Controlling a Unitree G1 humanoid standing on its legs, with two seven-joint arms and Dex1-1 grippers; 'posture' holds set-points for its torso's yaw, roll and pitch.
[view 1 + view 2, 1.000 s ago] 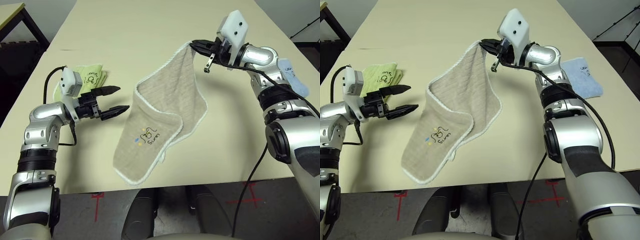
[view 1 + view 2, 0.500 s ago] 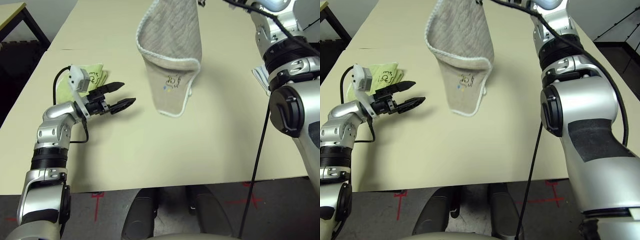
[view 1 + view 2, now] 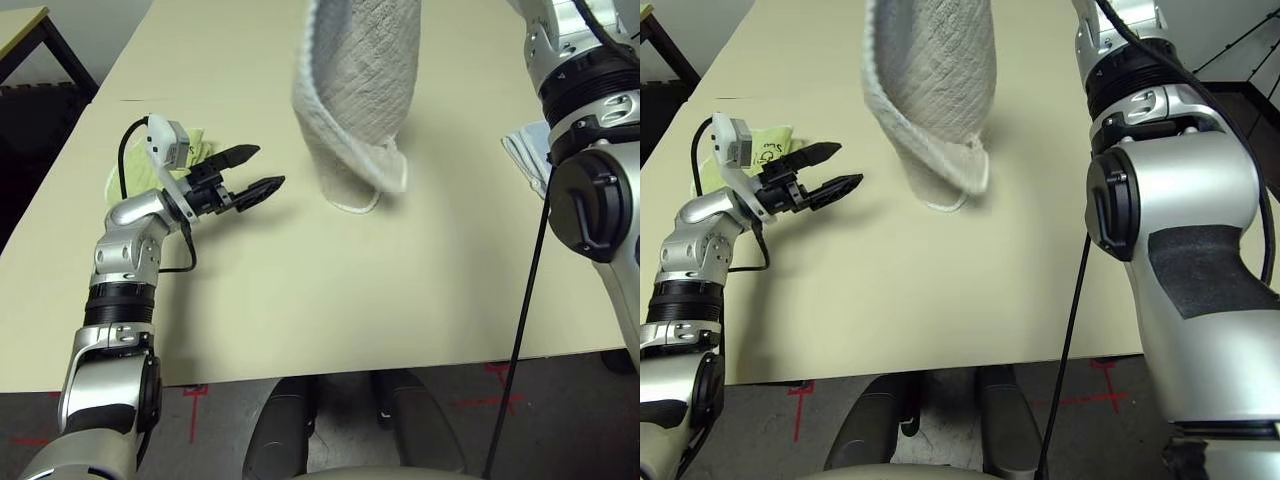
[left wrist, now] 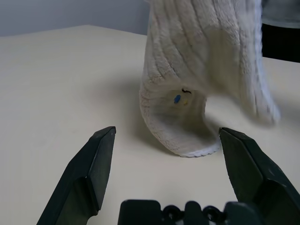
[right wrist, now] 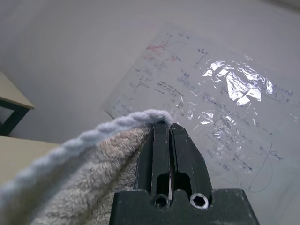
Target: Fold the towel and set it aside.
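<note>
The beige towel (image 3: pixel 355 90) hangs down from above the table, its white-edged lower fold (image 3: pixel 352 192) curled at the tabletop. In the right wrist view my right gripper (image 5: pixel 169 127) is shut on the towel's white-stitched edge (image 5: pixel 112 126), held high. My left gripper (image 3: pixel 270 166) stands open well above the table, to the left of the towel's lower end and pointing at it. From the left wrist view the towel (image 4: pixel 201 70) hangs a short way ahead of the left gripper (image 4: pixel 167 131), with the small logo showing inside the fold and nothing between the fingers.
A lime-green folded towel (image 3: pixel 770 152) lies behind my left wrist near the table's left side. A light blue folded towel (image 3: pixel 522 152) lies at the right, partly behind my right arm (image 3: pixel 590 100). Bare tabletop (image 3: pixel 330 290) stretches to the front edge.
My right gripper has lifted the towel much higher, out of the top of the head views, so the cloth now hangs nearly straight. My left gripper has moved forward and right, closer to the towel's lower end.
</note>
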